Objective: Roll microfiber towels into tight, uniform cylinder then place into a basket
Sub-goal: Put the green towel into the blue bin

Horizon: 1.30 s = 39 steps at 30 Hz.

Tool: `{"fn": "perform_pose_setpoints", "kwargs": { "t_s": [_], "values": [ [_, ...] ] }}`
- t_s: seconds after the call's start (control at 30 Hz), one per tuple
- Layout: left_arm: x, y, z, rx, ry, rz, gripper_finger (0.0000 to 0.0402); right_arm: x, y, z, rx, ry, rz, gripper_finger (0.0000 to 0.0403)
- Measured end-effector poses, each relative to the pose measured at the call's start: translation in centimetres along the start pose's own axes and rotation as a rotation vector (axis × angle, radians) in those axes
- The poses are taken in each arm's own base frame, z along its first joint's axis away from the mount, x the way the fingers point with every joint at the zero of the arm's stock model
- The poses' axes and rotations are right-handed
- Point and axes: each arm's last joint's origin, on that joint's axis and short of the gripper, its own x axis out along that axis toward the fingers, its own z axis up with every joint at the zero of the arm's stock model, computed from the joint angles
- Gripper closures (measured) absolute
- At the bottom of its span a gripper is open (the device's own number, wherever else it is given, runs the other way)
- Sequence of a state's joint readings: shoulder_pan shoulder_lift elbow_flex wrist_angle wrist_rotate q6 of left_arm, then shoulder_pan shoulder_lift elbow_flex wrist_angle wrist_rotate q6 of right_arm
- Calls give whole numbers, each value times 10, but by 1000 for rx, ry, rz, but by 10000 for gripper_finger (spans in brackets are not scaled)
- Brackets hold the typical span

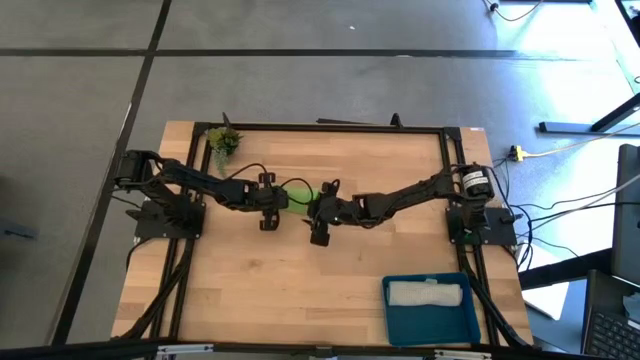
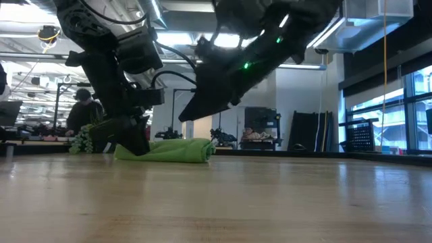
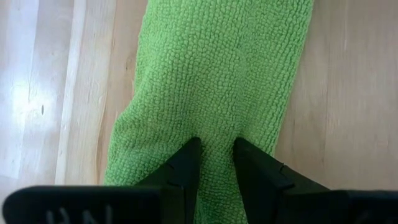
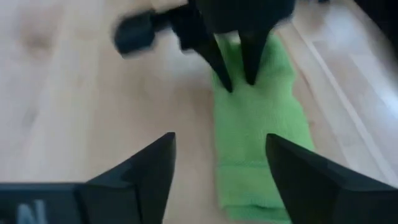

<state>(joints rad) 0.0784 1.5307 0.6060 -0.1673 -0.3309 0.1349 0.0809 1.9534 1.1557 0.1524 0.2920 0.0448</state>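
The lime green towel lies mid-table as a long narrow strip, its length running left to right. My left gripper sits at the towel's left end, shut on the cloth. My right gripper hangs open above the towel's right end, fingers wide apart and clear of it. In the teal-blue basket at the near right lies the pale towel, rolled. My left gripper pinches a raised ridge of cloth at the green towel's left end between its two fingers. The fingers slant down from the table's left and lie along the strip. The towel rests flat on the table.
A small leafy plant sprig stands at the far left corner. Bare wood stretches across the near left and middle. Beyond the table, in the low view, a person sits at a bench.
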Motion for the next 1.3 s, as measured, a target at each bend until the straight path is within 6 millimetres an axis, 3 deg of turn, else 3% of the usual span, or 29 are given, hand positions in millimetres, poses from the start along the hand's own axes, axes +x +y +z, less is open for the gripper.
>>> {"fn": "perform_pose_setpoints", "kwargs": {
  "t_s": [0.37,0.93,1.3],
  "values": [
    [0,0,0,-1,-3,0,310,22,-17,-11,-24,-5,-36,10],
    [0,0,1,-2,-4,0,310,58,-46,-30,-51,-66,36,3],
    [0,0,1,-3,-6,1,310,76,-53,-48,15,-57,47,3]
  ]
}}
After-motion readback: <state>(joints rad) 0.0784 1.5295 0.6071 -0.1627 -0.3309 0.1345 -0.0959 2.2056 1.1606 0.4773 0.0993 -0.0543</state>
